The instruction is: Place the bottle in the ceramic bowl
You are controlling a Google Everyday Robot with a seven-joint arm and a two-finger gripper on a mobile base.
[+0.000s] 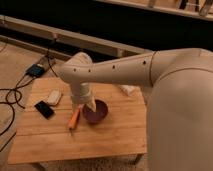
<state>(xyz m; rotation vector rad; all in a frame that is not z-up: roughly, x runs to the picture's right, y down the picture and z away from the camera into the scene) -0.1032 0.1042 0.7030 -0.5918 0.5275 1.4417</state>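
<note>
Counter [115, 135]: wooden, low, seen from above.
- Arm reaches in from the right. Its wrist hangs over the left rim of the ceramic bowl [99, 114].
- Gripper [85, 103] is just below the wrist at that rim, mostly hidden by the arm. Its jaws stand apart.
- Gripper finger: pale, slim shape at the bowl's left edge. The long axis is tilted, with the upper end under the wrist and the lower end down-right toward the bowl's inside.
- Orange carrot-like piece [74, 119] lies just left of the bowl.
- Black phone [44, 109] and white block [53, 97] are farther left.
- Pale object [129, 90] near the back edge is partly cut off by the arm.
</note>
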